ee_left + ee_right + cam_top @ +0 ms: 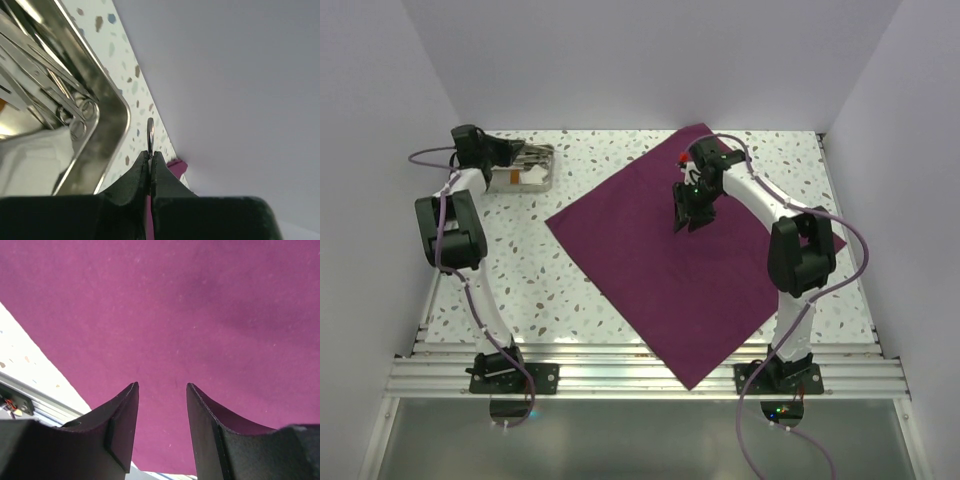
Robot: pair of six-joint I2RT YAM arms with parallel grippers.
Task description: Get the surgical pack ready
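Note:
The surgical pack [660, 270] is a deep purple cloth spread flat as a diamond over the middle and right of the speckled table. It fills the right wrist view [200, 315], and a corner shows in the left wrist view [176, 165]. My right gripper [683, 222] hovers over its upper middle, open [162, 385], with only cloth showing between the fingers. My left gripper [523, 160] is at the metal tray [548, 180] at the back left. Its jaws [150, 152] are shut on a thin metal instrument [150, 132], which sticks out edge-on past the tips, beyond the tray rim [107, 145].
Several steel instruments [45, 65] and a white pad [30, 160] lie in the tray. White walls close in the table at the back and both sides. An aluminium rail [640, 375] runs along the near edge, and the cloth's near corner hangs over it.

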